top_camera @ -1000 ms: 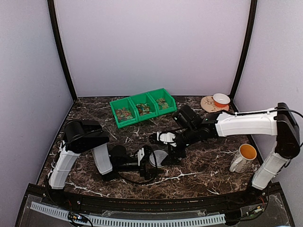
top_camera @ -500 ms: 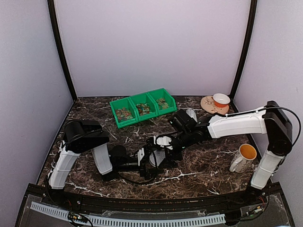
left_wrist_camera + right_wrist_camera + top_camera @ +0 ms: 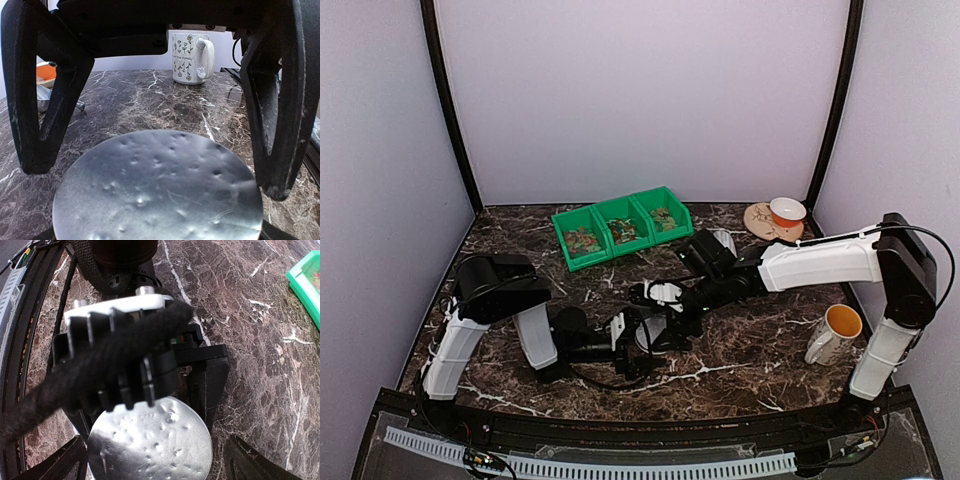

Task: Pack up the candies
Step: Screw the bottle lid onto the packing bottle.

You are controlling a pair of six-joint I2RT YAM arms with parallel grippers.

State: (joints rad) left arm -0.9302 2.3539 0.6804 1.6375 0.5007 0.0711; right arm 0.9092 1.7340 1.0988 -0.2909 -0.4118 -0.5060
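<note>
The candies (image 3: 582,239) lie as small mixed-colour pieces in three joined green bins (image 3: 567,259) at the back of the table. Both grippers are away from them, in the middle. My left gripper (image 3: 642,338) (image 3: 155,182) lies low and level, shut on a small round jar with a dented grey lid (image 3: 654,335) (image 3: 157,190) (image 3: 150,440). Its fingers (image 3: 35,125) press against the jar's sides. From above, my right gripper (image 3: 665,312) (image 3: 155,467) hangs open over the lid, a finger (image 3: 250,462) on either side with a gap.
A white flowered mug (image 3: 832,333) (image 3: 192,56) stands at the right. An orange-and-white bowl (image 3: 787,211) sits on a round plate (image 3: 758,219) at the back right. A bin corner (image 3: 306,287) shows in the right wrist view. A small clear object (image 3: 723,240) lies behind the right arm.
My right arm has lowered its gripper a little over the jar's lid. The left arm and the jar have stayed put.
</note>
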